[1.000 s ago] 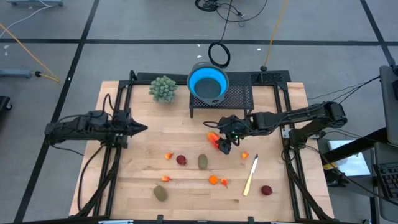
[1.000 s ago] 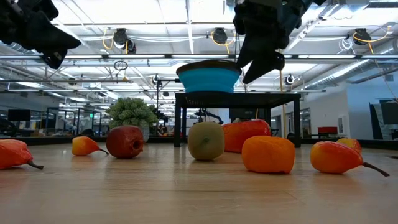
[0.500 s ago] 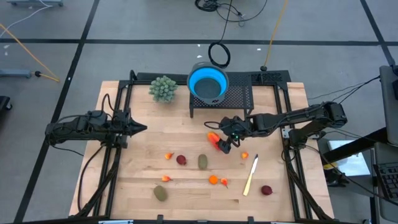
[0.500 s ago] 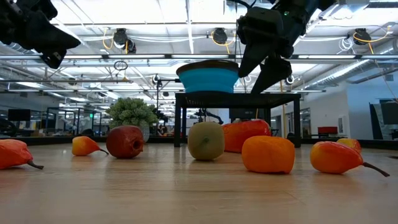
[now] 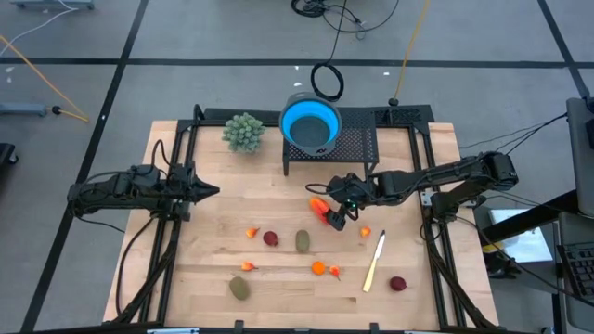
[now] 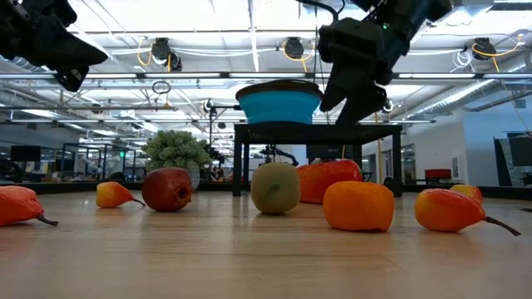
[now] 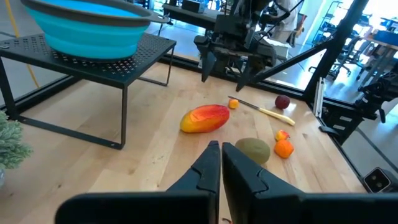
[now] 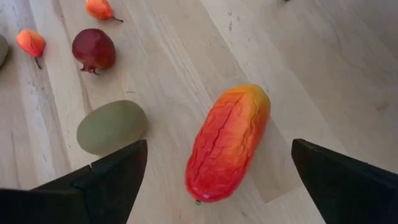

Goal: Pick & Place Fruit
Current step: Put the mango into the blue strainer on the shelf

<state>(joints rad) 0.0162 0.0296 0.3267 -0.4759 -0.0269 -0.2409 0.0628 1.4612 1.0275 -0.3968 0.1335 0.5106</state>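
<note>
Directly beneath right pincer (image 8: 211,180) (open): fruit (image 8: 227,143)

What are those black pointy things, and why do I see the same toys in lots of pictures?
They are two robot arms with pinching fingers. Four cameras look at once: one above, one at table height, one on each wrist. The right gripper is open, hovering over the long red-orange fruit and holding nothing. The left gripper waits shut at the table's left side. On the wooden table lie more toy fruits, like a green oval one. A blue bowl sits on a black stand.
</note>
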